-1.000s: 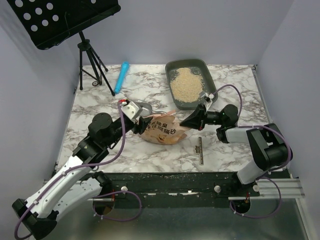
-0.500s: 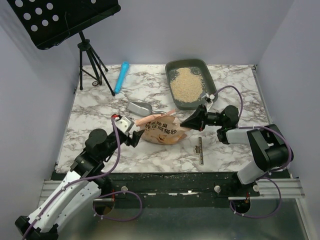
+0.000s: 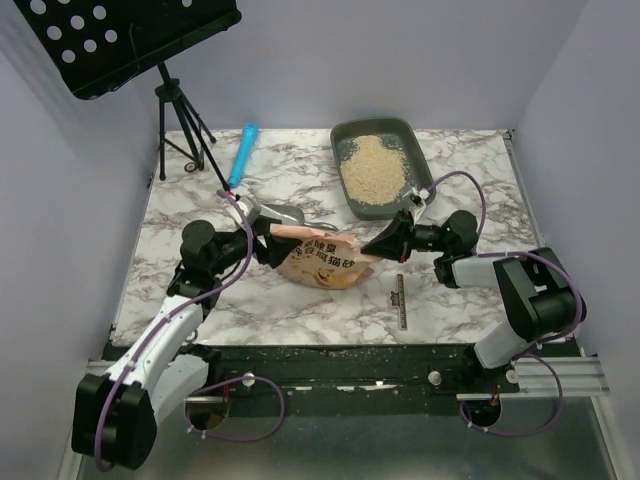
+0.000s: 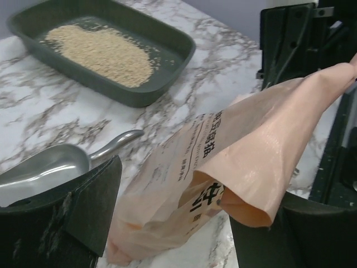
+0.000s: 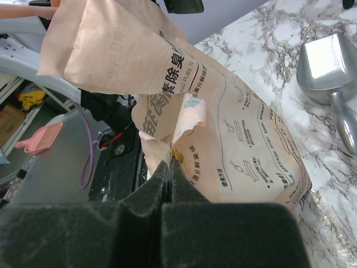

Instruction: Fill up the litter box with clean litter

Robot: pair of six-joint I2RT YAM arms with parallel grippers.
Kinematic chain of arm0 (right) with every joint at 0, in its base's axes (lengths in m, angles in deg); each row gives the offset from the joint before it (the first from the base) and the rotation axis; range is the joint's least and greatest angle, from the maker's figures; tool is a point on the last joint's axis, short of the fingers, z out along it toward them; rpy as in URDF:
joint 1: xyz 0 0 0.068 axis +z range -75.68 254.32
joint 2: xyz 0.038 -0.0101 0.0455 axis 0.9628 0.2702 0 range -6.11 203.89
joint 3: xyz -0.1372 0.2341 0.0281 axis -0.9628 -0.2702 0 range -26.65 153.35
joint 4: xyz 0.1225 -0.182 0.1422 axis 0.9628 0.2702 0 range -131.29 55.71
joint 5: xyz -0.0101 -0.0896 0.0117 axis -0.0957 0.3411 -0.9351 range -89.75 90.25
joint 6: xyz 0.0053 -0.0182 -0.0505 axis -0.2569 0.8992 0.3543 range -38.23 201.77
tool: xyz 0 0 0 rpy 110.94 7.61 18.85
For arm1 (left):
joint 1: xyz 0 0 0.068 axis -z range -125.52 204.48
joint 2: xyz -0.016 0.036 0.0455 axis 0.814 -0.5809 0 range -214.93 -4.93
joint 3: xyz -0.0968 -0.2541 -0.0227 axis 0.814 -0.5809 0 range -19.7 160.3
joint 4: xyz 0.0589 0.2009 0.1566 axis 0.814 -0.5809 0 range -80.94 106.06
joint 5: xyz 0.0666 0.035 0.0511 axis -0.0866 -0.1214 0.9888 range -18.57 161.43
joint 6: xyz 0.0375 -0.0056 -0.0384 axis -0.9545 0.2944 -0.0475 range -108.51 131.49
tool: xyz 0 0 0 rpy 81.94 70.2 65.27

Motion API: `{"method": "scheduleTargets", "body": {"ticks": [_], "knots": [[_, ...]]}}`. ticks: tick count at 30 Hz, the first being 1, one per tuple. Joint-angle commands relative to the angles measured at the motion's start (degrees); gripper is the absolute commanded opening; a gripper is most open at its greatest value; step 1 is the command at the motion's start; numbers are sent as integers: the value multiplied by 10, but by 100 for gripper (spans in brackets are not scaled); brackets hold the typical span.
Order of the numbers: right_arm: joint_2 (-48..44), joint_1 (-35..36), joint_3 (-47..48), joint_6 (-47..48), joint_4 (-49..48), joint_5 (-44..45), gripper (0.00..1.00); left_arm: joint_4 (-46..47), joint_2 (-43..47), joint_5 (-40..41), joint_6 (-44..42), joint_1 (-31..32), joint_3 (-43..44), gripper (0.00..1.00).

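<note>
Two robot arms seen from above. The left arm (image 3: 160, 335), at lower left, has pale grey-white shells between bulky black joints. The right arm (image 3: 478, 268), at right, matches it, ending in a large black block. A thin purple cable (image 3: 482, 210) loops along each. The left tool (image 3: 272, 245) and right tool (image 3: 368, 245) are matt black, with scuffed wedge-shaped fingers (image 4: 83, 206).

"除臭", "PURE" on orange bag (image 5: 240, 139)

scoop (image 4: 47, 166): shiny metal | bag (image 4: 240, 159): matt, crinkled (papery) | litter box (image 4: 139, 95): plastic
</note>
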Motion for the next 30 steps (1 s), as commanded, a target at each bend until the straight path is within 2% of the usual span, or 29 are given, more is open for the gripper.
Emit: {"method": "scheduleTargets", "body": {"ticks": [1, 4, 7, 10, 12, 16, 19, 21, 23, 25, 28, 30], "knots": [[6, -2, 11, 0, -221, -28, 0, 208, -83, -181, 119, -5, -2, 79], [11, -2, 13, -5, -220, -27, 0, 248, -129, -207, 139, -5, 0, 77], [8, -2, 9, -3, -220, -23, 0, 254, -139, -211, 134, -5, -7, 74], [12, -3, 10, -5, -220, -18, 0, 226, -144, -204, 111, -5, -7, 65], [15, -5, 9, -10, -220, -17, 0, 216, -148, -202, 103, -5, -2, 51], [12, -10, 8, -18, -220, -18, 0, 216, -154, -189, 101, -5, 1, 1], [7, -15, 6, -21, -221, -20, 1, 221, -144, -168, 104, -5, -7, 0], [3, -17, 3, -20, -220, -19, 11, 240, -121, -138, 119, -5, -21, 0], [5, -18, 2, -19, -220, -22, 30, 239, -90, -104, 121, -5, -35, 0], [9, -18, 4, -20, -220, -25, 43, 222, -64, -75, 120, -5, -40, 0], [20, -18, 12, -22, -220, -27, 53, 211, -33, -57, 124, -5, -48, 0], [31, -18, 21, -21, -220, -27, 56, 210, -25, -54, 124, -5, -50, 0]]}}
